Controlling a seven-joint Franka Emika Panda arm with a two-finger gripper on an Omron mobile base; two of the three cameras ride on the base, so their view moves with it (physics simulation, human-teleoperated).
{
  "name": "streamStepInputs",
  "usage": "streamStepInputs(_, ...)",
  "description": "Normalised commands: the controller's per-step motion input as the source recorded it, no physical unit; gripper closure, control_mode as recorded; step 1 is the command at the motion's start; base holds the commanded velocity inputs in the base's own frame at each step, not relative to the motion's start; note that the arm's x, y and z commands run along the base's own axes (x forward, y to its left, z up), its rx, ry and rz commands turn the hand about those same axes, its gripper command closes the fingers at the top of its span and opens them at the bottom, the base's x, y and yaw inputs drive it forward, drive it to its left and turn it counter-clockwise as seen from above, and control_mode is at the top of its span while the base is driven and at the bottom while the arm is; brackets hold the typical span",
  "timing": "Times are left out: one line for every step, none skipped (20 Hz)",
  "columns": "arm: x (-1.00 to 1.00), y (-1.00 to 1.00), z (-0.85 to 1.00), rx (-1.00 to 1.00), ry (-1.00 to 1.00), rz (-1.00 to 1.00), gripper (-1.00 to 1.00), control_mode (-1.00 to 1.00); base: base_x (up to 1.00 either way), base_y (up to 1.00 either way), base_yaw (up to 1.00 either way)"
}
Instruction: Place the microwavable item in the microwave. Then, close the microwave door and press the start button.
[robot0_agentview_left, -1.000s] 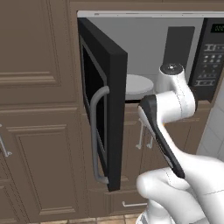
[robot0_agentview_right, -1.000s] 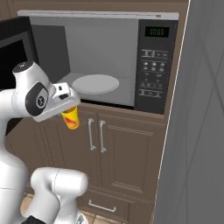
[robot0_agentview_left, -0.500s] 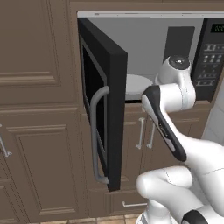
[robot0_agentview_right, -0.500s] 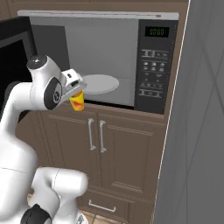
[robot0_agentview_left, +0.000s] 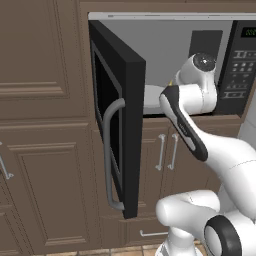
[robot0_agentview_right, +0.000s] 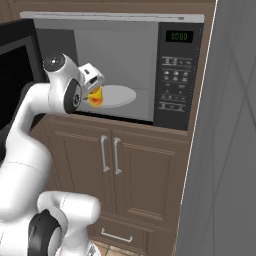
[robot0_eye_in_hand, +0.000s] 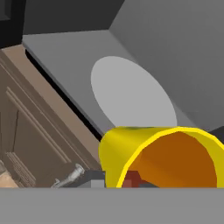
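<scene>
The microwave (robot0_agentview_right: 115, 50) stands open, its grey cavity and white turntable plate (robot0_agentview_right: 118, 95) (robot0_eye_in_hand: 131, 94) showing. My gripper (robot0_agentview_right: 94, 88) is shut on the small yellow cup (robot0_agentview_right: 95, 97), holding it tilted at the front left of the opening, just above the sill and beside the plate. In the hand view the cup (robot0_eye_in_hand: 157, 157) sits close under the camera, its orange inside facing me. The black microwave door (robot0_agentview_left: 120, 125) hangs swung out to the left, with its curved grey bar handle (robot0_agentview_left: 107, 155). My forearm hides the cup in the left base view.
The keypad panel (robot0_agentview_right: 172, 90) and green display (robot0_agentview_right: 179, 36) sit at the microwave's right. Brown cabinet doors with metal handles (robot0_agentview_right: 110, 155) lie below the sill. A tall grey panel (robot0_agentview_right: 230, 150) closes off the right side. The open door blocks the left.
The arm has lifted the cup from below the sill, in front of the cabinet doors, up and forward to the mouth of the microwave. The door has not moved.
</scene>
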Motion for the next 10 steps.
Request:
streamStepInputs(0.95, 0.00, 0.00, 0.00, 0.15, 0.00, 1.00, -1.00, 0.00, 0.00, 0.00)
streamStepInputs(0.93, 0.00, 0.00, 0.00, 0.19, 0.00, 1.00, -1.00, 0.00, 0.00, 0.00)
streamStepInputs(0.99, 0.00, 0.00, 0.00, 0.23, 0.01, 1.00, -1.00, 0.00, 0.00, 0.00)
streamStepInputs(0.94, 0.00, -0.03, 0.00, 0.28, 0.03, 1.00, -1.00, 0.00, 0.00, 0.00)
streamStepInputs(0.94, 0.00, -0.09, 0.00, 0.28, 0.03, 1.00, -1.00, 0.00, 0.00, 0.00)
streamStepInputs(0.82, 0.01, -0.16, 0.00, 0.22, 0.03, 1.00, -1.00, 0.00, 0.00, 0.00)
streamStepInputs(0.76, 0.04, -0.19, 0.00, 0.19, 0.03, 1.00, -1.00, 0.00, 0.00, 0.00)
streamStepInputs(0.76, 0.04, -0.22, -0.01, 0.18, 0.03, 1.00, -1.00, 0.00, 0.00, 0.00)
streamStepInputs(0.74, 0.04, -0.28, -0.02, 0.18, 0.03, 1.00, -1.00, 0.00, 0.00, 0.00)
streamStepInputs(0.70, 0.02, -0.26, -0.03, 0.13, 0.02, 1.00, -1.00, 0.00, 0.00, 0.00)
